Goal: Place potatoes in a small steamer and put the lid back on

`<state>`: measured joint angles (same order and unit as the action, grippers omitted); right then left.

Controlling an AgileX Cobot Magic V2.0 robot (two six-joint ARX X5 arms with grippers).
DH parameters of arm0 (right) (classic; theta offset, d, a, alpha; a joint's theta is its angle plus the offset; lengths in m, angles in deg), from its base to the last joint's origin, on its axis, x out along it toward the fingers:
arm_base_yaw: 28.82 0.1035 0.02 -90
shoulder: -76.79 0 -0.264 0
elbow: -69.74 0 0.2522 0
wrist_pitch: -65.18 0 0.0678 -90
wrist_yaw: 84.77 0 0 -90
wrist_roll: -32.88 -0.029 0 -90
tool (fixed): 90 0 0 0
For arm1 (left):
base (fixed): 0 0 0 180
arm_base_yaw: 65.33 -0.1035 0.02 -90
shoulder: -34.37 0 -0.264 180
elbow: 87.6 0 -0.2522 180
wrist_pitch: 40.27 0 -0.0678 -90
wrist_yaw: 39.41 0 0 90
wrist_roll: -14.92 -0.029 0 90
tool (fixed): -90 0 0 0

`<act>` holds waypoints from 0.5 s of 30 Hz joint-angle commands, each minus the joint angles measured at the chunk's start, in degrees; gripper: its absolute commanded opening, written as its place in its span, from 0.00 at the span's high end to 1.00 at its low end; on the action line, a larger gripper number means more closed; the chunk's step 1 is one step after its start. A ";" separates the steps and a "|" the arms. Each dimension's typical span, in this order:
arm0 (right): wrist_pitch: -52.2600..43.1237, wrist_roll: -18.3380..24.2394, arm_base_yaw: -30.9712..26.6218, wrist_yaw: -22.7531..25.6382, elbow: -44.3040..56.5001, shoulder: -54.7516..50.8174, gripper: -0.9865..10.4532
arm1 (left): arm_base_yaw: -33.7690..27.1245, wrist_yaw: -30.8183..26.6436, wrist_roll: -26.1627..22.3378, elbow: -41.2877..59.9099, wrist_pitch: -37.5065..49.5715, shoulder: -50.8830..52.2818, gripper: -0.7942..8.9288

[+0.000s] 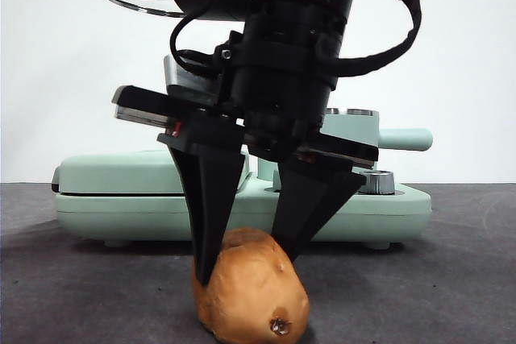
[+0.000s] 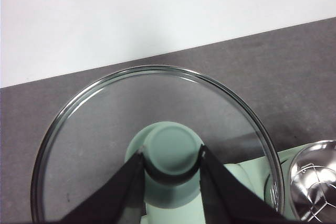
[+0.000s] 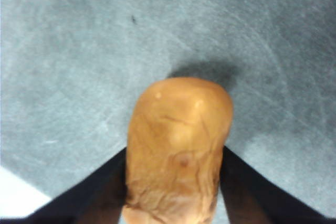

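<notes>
The right gripper point(image 1: 248, 267) straddles the potato point(image 1: 251, 296) on the near grey table point(image 1: 72, 296), jaws pressed to its sides; the left gripper point(image 2: 172, 157) pinches the lid point(image 2: 100, 129) by its knob point(image 2: 169, 153), held aloft. The steamer's point(image 2: 315, 187) steel rim shows beside the lid.

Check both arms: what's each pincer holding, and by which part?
Left pincer grips the lid by its green knob, lifted. Right pincer clamps the potato across its sides, on the table.

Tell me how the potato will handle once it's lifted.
The potato looks solid and stiff, so it probably won't deform. Its rounded, oblong shape suggests it could pivot or slip between the right gripper's narrow jaws, which straddle its sides. If dropped on the table, it would likely roll.
</notes>
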<state>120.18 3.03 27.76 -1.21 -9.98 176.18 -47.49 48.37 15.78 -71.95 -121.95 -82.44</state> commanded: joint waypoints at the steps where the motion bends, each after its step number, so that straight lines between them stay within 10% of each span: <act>1: -0.66 0.52 0.48 0.02 -0.98 1.31 0.77 | 0.11 0.77 0.15 -2.47 1.46 0.28 0.91; 15: 16.11 11.19 -8.39 0.61 -24.87 1.18 0.77 | 0.11 0.77 0.20 -2.47 1.49 0.28 0.91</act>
<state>136.02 11.10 19.58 -1.14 -32.38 176.27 -47.49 49.12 15.96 -71.95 -121.95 -82.44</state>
